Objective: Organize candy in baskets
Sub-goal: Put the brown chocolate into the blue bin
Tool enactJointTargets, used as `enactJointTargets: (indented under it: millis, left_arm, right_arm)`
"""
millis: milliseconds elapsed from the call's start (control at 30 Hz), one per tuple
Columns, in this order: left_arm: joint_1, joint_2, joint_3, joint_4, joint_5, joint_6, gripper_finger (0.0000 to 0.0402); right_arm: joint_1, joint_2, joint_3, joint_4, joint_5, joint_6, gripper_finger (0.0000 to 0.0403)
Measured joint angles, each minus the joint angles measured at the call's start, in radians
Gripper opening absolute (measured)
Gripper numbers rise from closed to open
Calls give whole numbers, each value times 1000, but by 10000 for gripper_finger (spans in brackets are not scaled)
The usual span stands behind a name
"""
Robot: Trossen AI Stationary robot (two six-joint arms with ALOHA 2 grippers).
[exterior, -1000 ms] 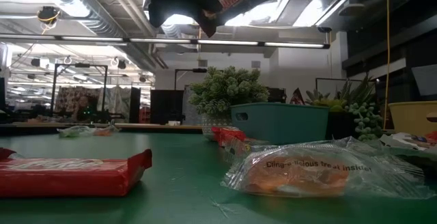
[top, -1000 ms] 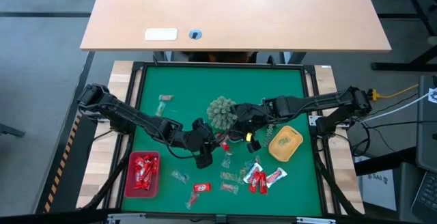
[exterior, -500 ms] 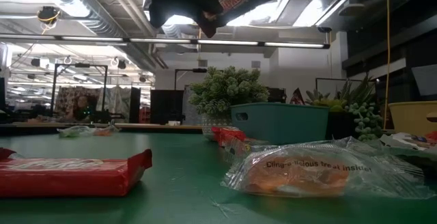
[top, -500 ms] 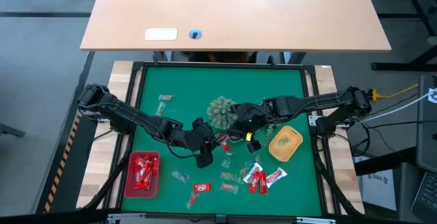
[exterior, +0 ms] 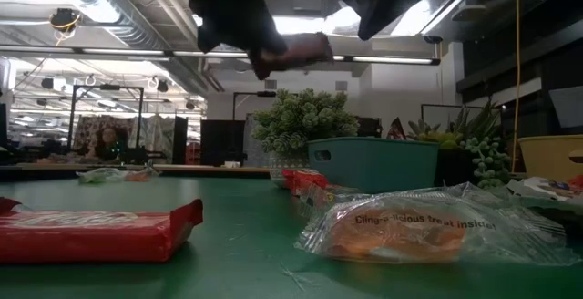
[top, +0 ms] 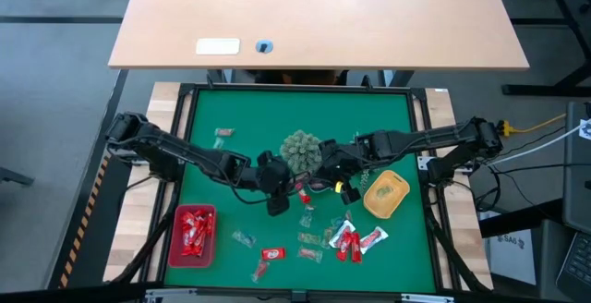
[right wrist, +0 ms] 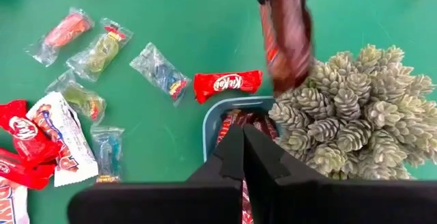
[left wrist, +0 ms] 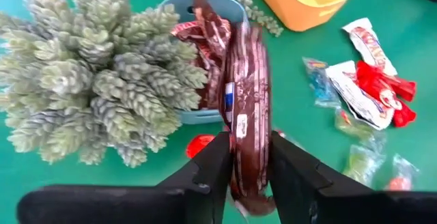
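Note:
My left gripper (left wrist: 247, 162) is shut on a dark brown candy bar (left wrist: 246, 80) and hangs above the pale blue basket (left wrist: 199, 117), next to the green spiky plant (left wrist: 89, 74). Several brown candies (left wrist: 205, 39) lie in that basket. My right gripper (right wrist: 243, 145) is shut with nothing in it, above the same basket's rim (right wrist: 213, 115). In the high view the two grippers meet mid-table, left (top: 282, 190) and right (top: 334, 181). The red basket (top: 194, 232) holds red candies; the yellow basket (top: 386, 194) stands at the right. My left gripper pinches the brown bar between its two fingers at the bar's near end (left wrist: 247, 157). The bar runs on along the fingers, which slant down toward the table's right side. It is lifted clear; its free end (right wrist: 287, 67) hangs tilted above the plant and the blue basket.
Loose candies lie on the green mat: a red wrapped bar (right wrist: 227, 82), clear-wrapped sweets (right wrist: 102, 50), and a red and white heap (top: 355, 240) near the front right. Two more sweets (top: 220, 137) lie at the far left. A wooden table (top: 319, 17) stands beyond.
My left gripper has carried the brown bar a little farther back, toward the blue basket and the plant; in the low view the bar hangs lower than before. My right gripper has tipped further down.

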State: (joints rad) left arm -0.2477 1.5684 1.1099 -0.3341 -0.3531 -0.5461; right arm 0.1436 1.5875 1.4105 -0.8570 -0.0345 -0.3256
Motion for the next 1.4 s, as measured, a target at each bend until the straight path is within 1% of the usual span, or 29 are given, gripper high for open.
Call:
enactJointTargets:
  millis: [100,167,233,300,367,500,633,767,933,1033,1167,1400]
  left_arm:
    - [8,0,0,1,1,0,102]
    - [8,0,0,2,1,3,103]
    - [8,0,0,2,3,6,100]
    - [8,0,0,2,4,6,92]
    - [6,0,0,2,6,6,84]
    - [0,0,0,-33,8,7,83]
    - [1,0,0,-106,8,0,103]
    - [4,1,0,-167,7,-26,137]
    - [7,33,0,-199,7,-28,184]
    - [7,73,0,-200,7,-26,203]
    - [8,132,0,-201,7,-23,211]
    - [17,220,0,-208,14,-19,204]
  right_arm:
    - [0,0,0,0,13,4,1]
    - [0,0,0,-1,56,5,1]
    - [0,0,0,-5,102,5,1]
    - [0,0,0,-11,126,5,1]
    - [0,0,0,-11,126,5,1]
    - [0,0,0,-11,77,7,1]
    - [0,0,0,-11,46,7,1]
    - [0,0,0,-11,42,7,1]
    - [0,0,0,-10,42,7,1]
    - [0,0,0,-10,42,7,1]
    - [0,0,0,-11,42,7,1]
    - [0,0,0,-11,42,7,1]
